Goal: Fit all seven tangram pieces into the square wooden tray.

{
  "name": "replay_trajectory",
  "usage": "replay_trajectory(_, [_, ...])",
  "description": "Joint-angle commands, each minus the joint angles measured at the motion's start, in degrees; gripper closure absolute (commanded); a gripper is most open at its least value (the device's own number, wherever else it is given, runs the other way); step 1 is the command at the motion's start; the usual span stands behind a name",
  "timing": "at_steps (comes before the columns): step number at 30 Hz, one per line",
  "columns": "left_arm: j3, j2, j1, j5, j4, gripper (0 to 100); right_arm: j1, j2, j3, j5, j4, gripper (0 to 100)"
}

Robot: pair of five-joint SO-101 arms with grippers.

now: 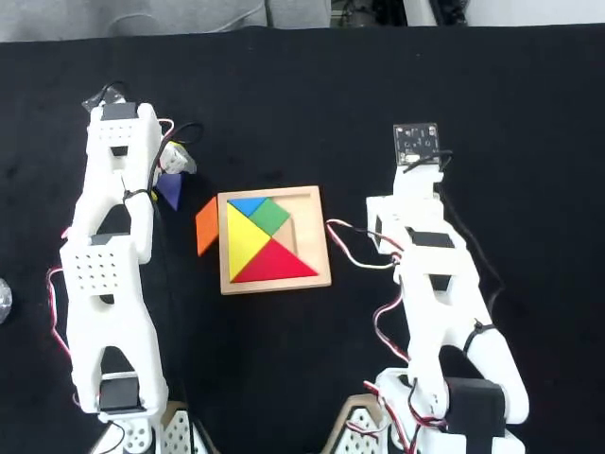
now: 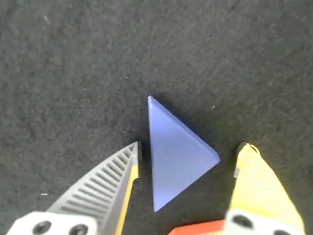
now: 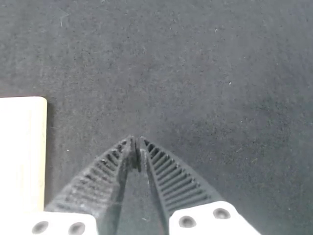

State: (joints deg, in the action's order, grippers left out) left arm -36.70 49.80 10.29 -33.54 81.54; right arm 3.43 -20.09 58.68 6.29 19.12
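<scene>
The square wooden tray (image 1: 319,236) lies mid-table holding blue, green, yellow and red pieces, with bare wood at its upper right. An orange piece (image 1: 206,226) lies just outside the tray's left edge. A dark blue triangle (image 2: 173,154) rests flat on the black cloth, and it appears beside the left arm as a dark blue triangle (image 1: 171,192) in the high view. My left gripper (image 2: 188,149) is open, one finger on each side of the triangle, not touching it. My right gripper (image 3: 135,147) is shut on nothing, hovering over the cloth just right of the tray (image 3: 22,152).
Black cloth covers the whole table. The left arm (image 1: 113,265) stands left of the tray, the right arm (image 1: 435,284) to its right. A small shiny object (image 1: 4,301) sits at the far left edge. Open cloth lies above and below the tray.
</scene>
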Motion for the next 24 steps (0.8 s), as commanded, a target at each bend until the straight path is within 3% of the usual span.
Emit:
replay_trajectory(1, [-2.2,-0.4,-0.7,-0.3,0.9,69,-0.8,0.1,-0.2,0.5,-1.1,98.7])
replay_trajectory(14, [-2.2,-0.3,-0.7,-3.0,0.9,70,-0.8,0.1,-0.2,0.5,-1.1,98.7])
replay_trajectory(19, [-2.2,-0.3,-0.7,-2.9,0.9,80,-0.8,0.1,-0.2,0.5,-1.1,98.7])
replay_trajectory(24, [-2.2,-0.3,-0.7,-2.7,1.0,81,-0.8,0.1,-0.2,0.5,-1.1,98.7])
